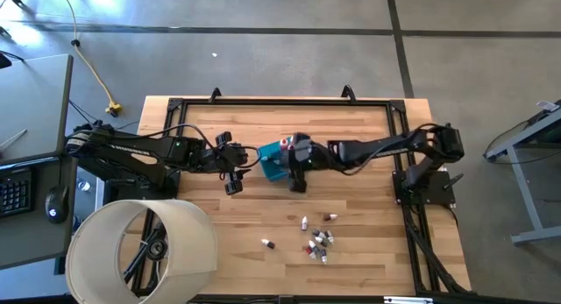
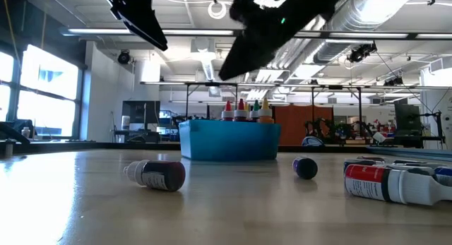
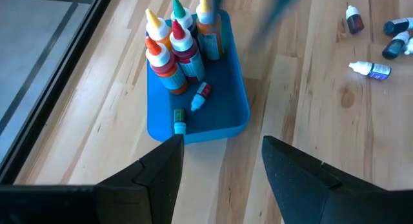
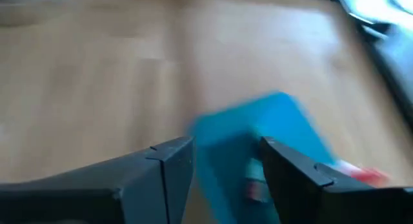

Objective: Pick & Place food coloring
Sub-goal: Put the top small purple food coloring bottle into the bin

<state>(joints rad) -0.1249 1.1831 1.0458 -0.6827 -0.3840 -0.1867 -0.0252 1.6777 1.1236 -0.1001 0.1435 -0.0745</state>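
The food coloring is in two groups. Several squeeze bottles [image 3: 177,46] stand upright in a blue tub [image 3: 222,101], with two small vials [image 3: 199,98] lying on its floor. More vials [image 1: 317,240] lie loose on the table, nearer the front edge. My left gripper [image 3: 222,162] hangs open just left of the tub, which shows beyond its fingers. My right gripper [image 4: 226,150] is open above the tub's right part [image 4: 284,130]. A blurred small vial [image 4: 255,185] shows below its fingers, inside the tub.
A large pale cylinder [image 1: 145,247] stands at the table's front left corner. In the low view a dark-labelled vial [image 2: 157,174], a dark round cap [image 2: 305,167] and a red-and-white bottle [image 2: 385,183] lie in front of the tub [image 2: 229,140]. Bare wood lies beyond the tub.
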